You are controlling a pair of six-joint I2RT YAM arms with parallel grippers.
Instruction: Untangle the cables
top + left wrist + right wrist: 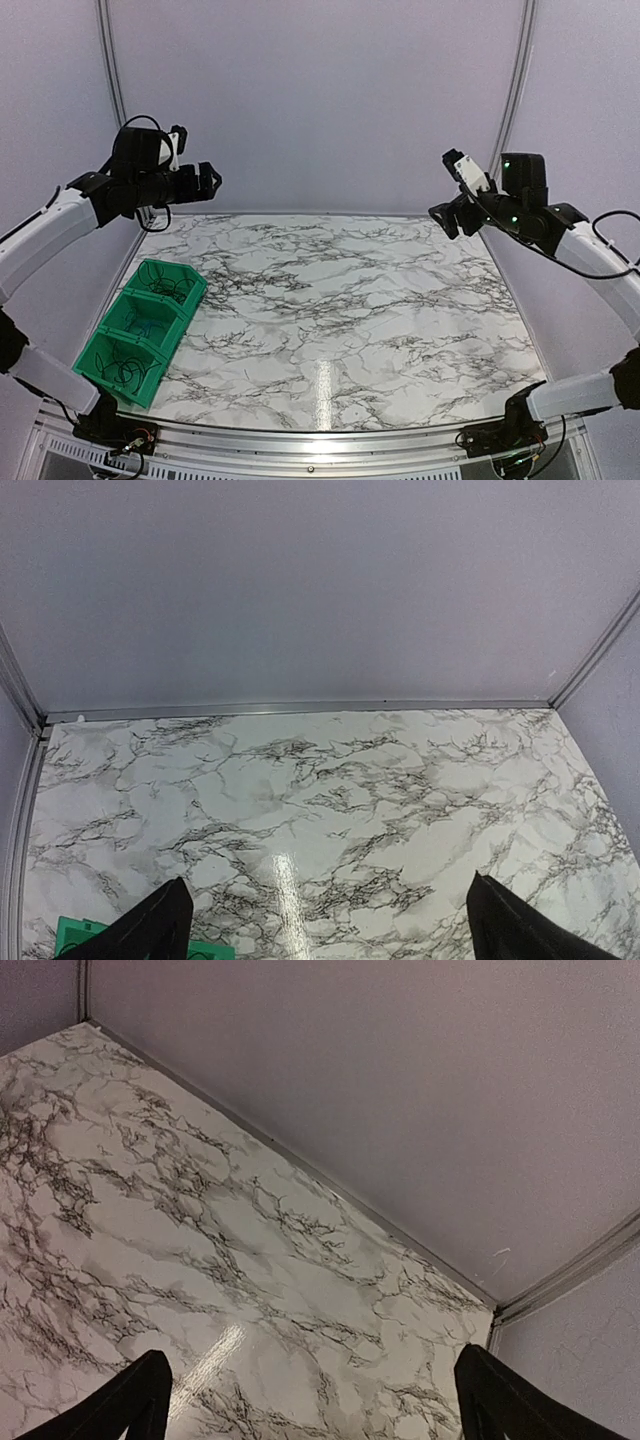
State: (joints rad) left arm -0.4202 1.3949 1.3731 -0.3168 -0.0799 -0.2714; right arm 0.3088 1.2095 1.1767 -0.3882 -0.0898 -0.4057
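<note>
Thin dark cables (pixel 128 372) in green plastic bin (pixel 197 296), near-left bench (pixel 350 300) corner: below left gripper (pixel 195 162), far from right gripper (pixel 448 190); both open, empty.

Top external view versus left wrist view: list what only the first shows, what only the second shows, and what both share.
Only the top external view: most of both arms, the right gripper, all three compartments of the green bin, and thin dark cables lying inside it. Only the left wrist view: the left gripper seen from behind, its fingertips spread wide with nothing between them. Both: the marble table, the plain back wall, and the bin, though the wrist view catches just one corner of it.
</note>
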